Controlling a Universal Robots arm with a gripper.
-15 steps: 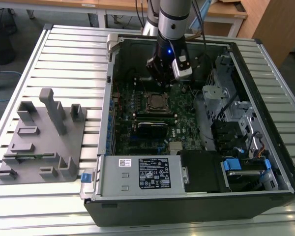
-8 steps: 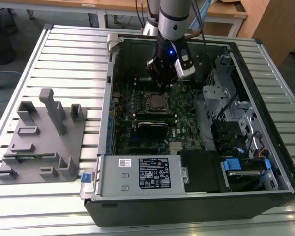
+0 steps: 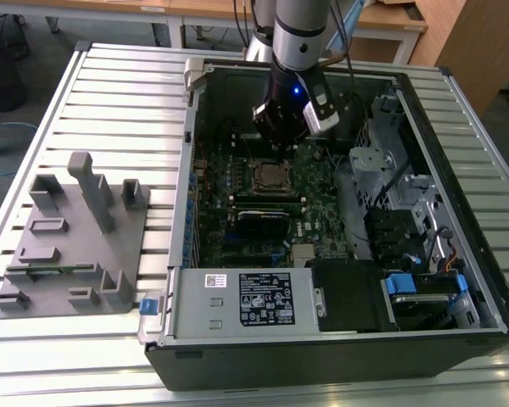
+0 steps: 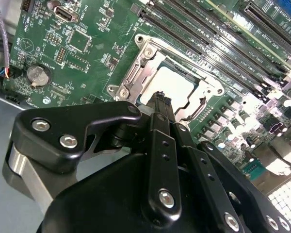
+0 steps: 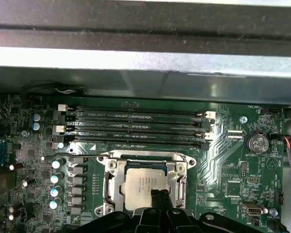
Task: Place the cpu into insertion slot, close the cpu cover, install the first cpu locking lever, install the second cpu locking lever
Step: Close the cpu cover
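With the chip [image 3: 272,176] lying framed by the cover [image 3: 256,178] just above the middle of the exterior view, your gripper [image 5: 160,195] is hovering at its edge, fingers pinched narrow and empty, so you are risking scraping or shifting it.

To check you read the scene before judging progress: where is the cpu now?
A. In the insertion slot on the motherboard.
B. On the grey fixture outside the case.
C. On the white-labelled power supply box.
A: in the first wrist view the cpu lies flat inside the insertion slot on the green motherboard.
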